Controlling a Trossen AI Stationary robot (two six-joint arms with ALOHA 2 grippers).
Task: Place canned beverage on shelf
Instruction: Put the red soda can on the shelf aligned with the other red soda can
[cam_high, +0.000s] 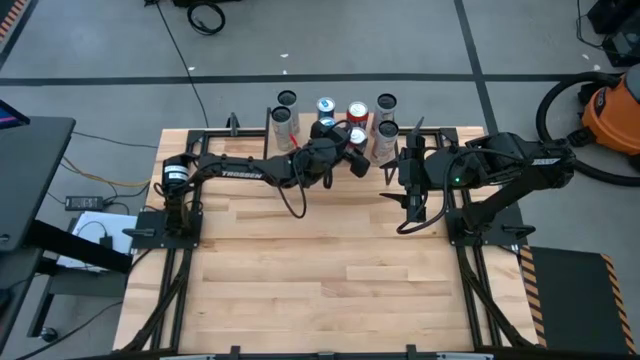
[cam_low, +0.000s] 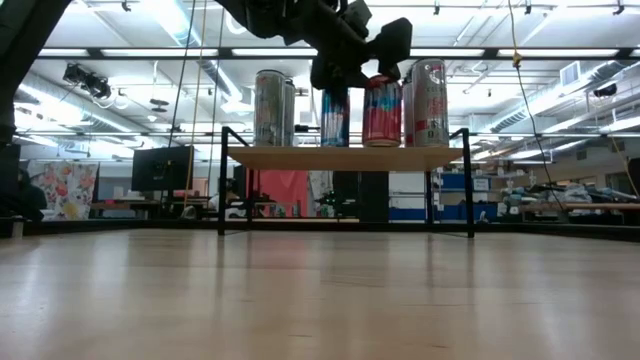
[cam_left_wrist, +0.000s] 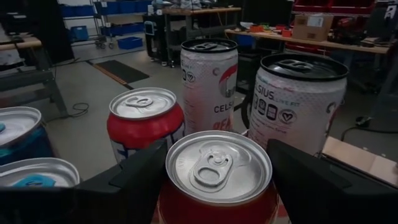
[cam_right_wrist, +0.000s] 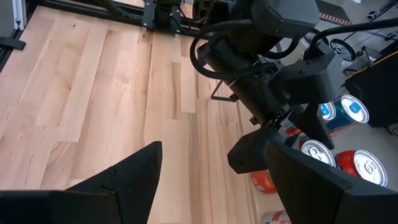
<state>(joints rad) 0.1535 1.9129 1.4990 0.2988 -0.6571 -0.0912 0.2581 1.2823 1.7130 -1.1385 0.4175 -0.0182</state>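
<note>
The canned beverage (cam_left_wrist: 217, 186), red with a silver lid, stands upright on the shelf (cam_low: 350, 157) among several other cans. My left gripper (cam_left_wrist: 217, 155) reaches in level from the table's left. It is open, with one finger close beside each side of that can's upper part, and I see no hold. In the low view the can's bottom (cam_low: 382, 140) rests on the shelf board. My right gripper (cam_right_wrist: 211, 180) hangs open above the table's right side (cam_high: 415, 200), with nothing between its fingers.
Two tall white cans (cam_left_wrist: 208, 81) (cam_left_wrist: 298, 102) and a red can (cam_left_wrist: 144, 118) stand just beyond the left gripper, and blue cans (cam_left_wrist: 18, 134) beside it. The shelf's black legs (cam_low: 222, 180) stand at the table's far edge. Bare wooden tabletop (cam_high: 320, 270) lies nearer.
</note>
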